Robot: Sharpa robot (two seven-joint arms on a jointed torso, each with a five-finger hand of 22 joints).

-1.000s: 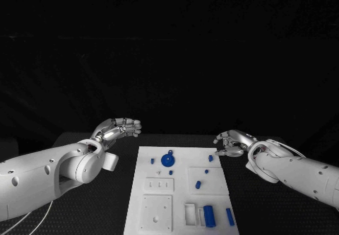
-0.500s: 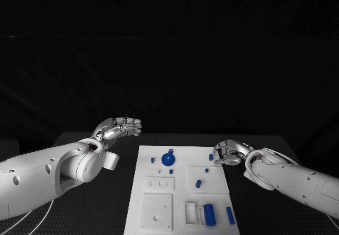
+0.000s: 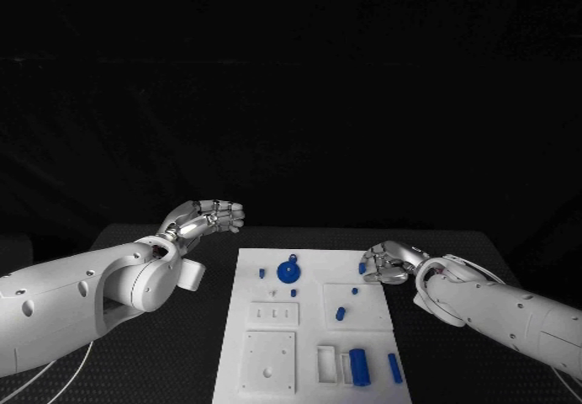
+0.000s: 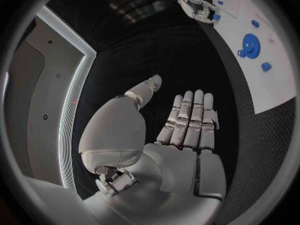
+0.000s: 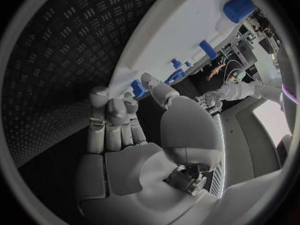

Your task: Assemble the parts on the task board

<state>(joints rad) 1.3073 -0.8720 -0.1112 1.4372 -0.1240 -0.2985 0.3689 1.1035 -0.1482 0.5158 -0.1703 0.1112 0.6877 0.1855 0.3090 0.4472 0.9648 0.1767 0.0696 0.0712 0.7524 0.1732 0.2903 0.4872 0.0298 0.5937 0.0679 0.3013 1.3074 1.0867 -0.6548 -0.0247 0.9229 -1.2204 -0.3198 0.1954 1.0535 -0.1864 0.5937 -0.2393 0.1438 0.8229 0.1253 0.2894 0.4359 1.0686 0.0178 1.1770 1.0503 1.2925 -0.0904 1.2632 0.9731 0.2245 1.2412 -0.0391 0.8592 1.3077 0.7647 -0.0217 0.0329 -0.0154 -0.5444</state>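
Observation:
The white task board [image 3: 269,349] lies in the middle of the black table. On it are a blue round disc [image 3: 288,273], several small blue pegs, a blue cylinder [image 3: 359,368] and a blue bar [image 3: 395,370]. My right hand [image 3: 390,263] is at the board's far right edge with its fingers curled. In the right wrist view a small blue peg [image 5: 138,89] sits between its thumb and fingertips [image 5: 115,105]. That peg [image 3: 362,269] still stands on the board, and I cannot tell whether it is pinched. My left hand [image 3: 206,217] hangs left of the board, holding nothing, fingers extended [image 4: 190,120].
The black ribbed table top [image 3: 485,248] runs on both sides of the board. Square white plates with recesses [image 3: 269,362] take up the board's near half. My left forearm [image 3: 85,295] lies over the table's left side.
My right hand has moved left and slightly nearer, from beside the board onto its far right edge by the small peg. The left hand has stayed put.

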